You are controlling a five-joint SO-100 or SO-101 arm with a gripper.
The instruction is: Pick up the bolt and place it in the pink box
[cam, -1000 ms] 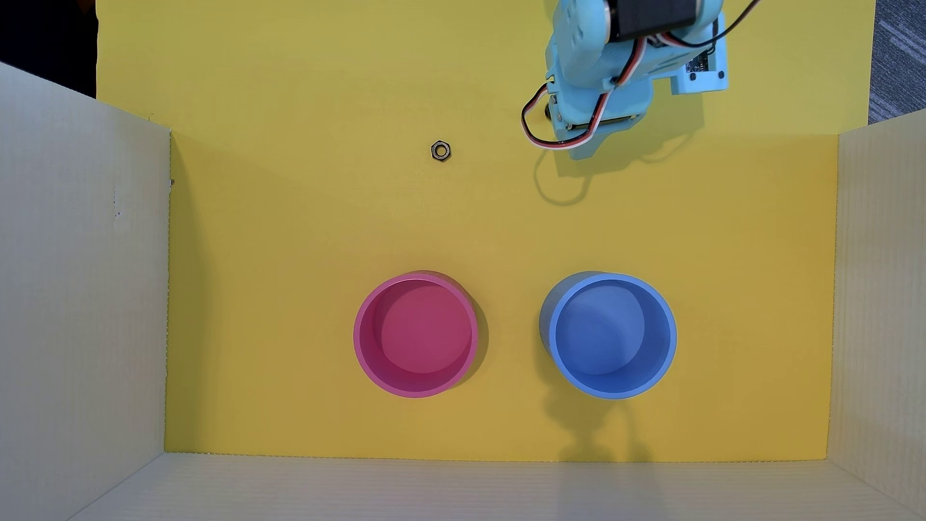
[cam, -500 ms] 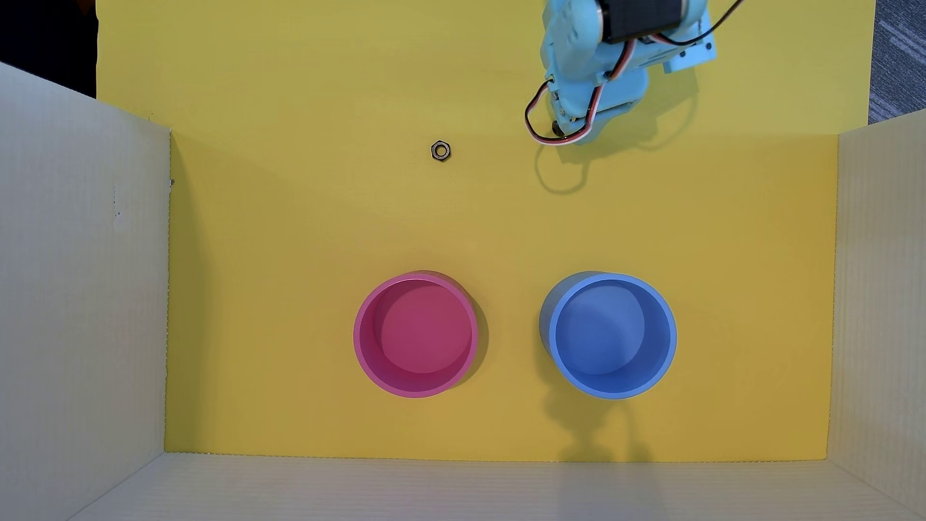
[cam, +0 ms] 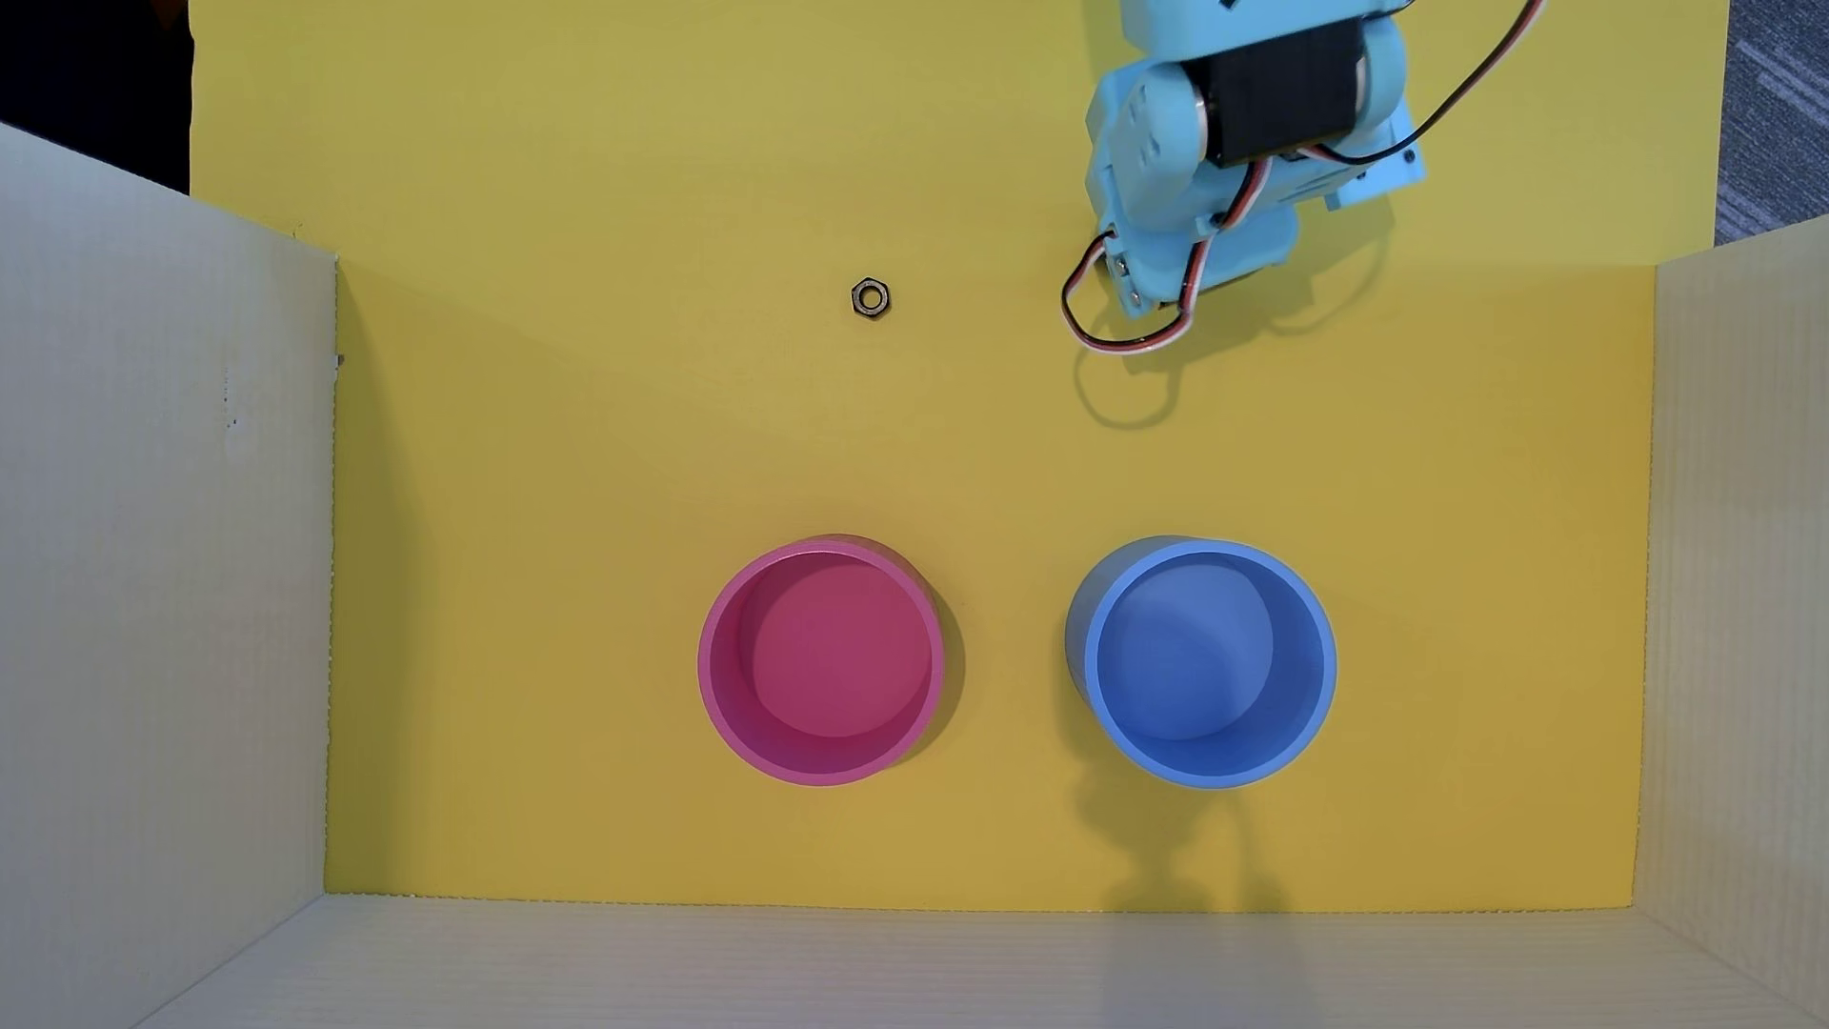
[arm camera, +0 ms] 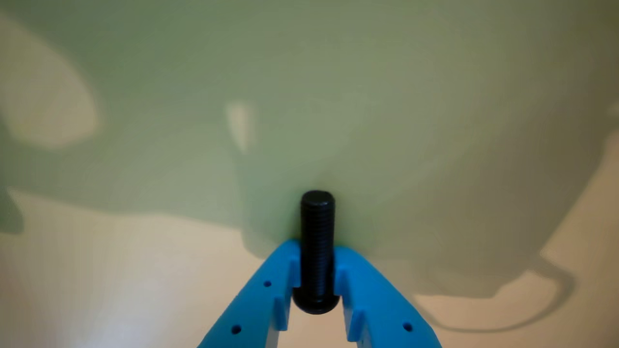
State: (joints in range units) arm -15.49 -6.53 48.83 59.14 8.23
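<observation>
In the wrist view my gripper (arm camera: 316,251) has its blue fingers (arm camera: 261,295) shut on the bolt (arm camera: 317,217), a small black threaded screw. Its rounded head sits between the jaws and its threaded end sticks out past the tips, above the yellow floor. In the overhead view the light blue arm (cam: 1247,148) is at the top right; it hides the fingertips and the bolt. The pink box (cam: 718,663), a round cup, stands empty at the lower middle, well away from the arm.
A round blue container (cam: 1321,663) stands empty to the right of the pink one. A small dark hexagonal nut (cam: 870,298) lies on the yellow floor (cam: 594,445) left of the arm. White cardboard walls (cam: 158,594) close the left, right and near sides.
</observation>
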